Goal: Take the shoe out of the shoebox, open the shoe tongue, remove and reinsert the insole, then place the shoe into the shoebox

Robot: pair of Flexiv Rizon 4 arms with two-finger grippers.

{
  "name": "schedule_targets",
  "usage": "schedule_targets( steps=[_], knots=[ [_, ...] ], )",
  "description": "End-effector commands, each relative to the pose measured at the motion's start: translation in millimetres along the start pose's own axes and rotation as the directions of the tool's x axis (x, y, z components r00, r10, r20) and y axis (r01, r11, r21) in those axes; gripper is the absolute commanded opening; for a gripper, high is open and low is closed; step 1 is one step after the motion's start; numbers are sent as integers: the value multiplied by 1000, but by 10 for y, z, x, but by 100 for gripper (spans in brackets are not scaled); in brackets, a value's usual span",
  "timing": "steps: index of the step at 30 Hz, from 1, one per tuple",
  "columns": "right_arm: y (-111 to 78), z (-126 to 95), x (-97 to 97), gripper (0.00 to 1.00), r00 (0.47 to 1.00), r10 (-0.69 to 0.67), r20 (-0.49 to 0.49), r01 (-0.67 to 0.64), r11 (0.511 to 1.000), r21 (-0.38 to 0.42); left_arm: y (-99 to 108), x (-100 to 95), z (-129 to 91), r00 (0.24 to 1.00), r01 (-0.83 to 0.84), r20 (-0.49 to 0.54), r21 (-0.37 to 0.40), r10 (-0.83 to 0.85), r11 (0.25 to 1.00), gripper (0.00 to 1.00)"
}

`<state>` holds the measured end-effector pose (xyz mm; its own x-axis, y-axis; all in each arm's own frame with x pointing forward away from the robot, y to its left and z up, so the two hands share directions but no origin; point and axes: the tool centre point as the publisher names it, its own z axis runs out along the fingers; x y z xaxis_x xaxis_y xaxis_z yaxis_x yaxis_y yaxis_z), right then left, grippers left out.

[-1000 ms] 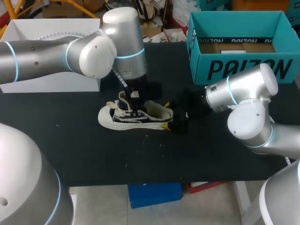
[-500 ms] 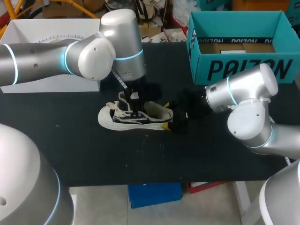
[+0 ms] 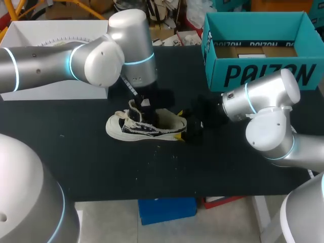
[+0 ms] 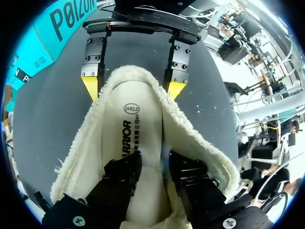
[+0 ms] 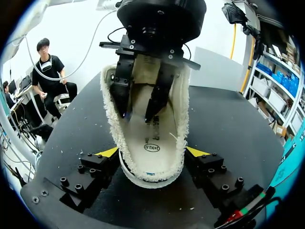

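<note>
A white and black sneaker (image 3: 144, 126) with a fleecy cream lining lies on its sole on the black table (image 3: 101, 167), toe to the left. My left gripper (image 3: 148, 108) comes down into its opening. In the left wrist view its black fingers (image 4: 121, 174) stand a little apart over the printed insole (image 4: 126, 129), with nothing pinched between them. My right gripper (image 5: 152, 152) has the heel (image 5: 152, 171) between its yellow tips (image 5: 108, 152), one against each side. The teal shoebox (image 3: 258, 73) stands open at the back right.
A white box (image 3: 50, 86) sits at the back left behind my left arm. My right arm's elbow (image 3: 268, 131) hangs over the table's right part, in front of the shoebox.
My left arm has stayed in place above the shoe. The shoe and my right arm have stayed where they were.
</note>
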<state>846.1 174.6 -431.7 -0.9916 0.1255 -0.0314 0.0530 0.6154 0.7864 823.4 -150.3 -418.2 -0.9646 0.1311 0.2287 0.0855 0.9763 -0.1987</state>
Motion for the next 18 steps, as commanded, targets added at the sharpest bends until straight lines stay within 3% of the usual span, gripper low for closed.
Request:
schedule_targets(
  steps=[1,7,18],
  knots=[
    [2,-7,-8,0,1000,1,0,-1,1000,0,19,92,135,999,2,37,-22,-1,1000,38],
    [2,-7,-8,0,1000,1,0,-1,1000,0,87,71,198,984,20,179,-87,-4,996,30],
    [2,-7,-8,0,1000,1,0,-1,1000,0,313,-101,313,905,37,424,-180,43,983,35]
  ],
)
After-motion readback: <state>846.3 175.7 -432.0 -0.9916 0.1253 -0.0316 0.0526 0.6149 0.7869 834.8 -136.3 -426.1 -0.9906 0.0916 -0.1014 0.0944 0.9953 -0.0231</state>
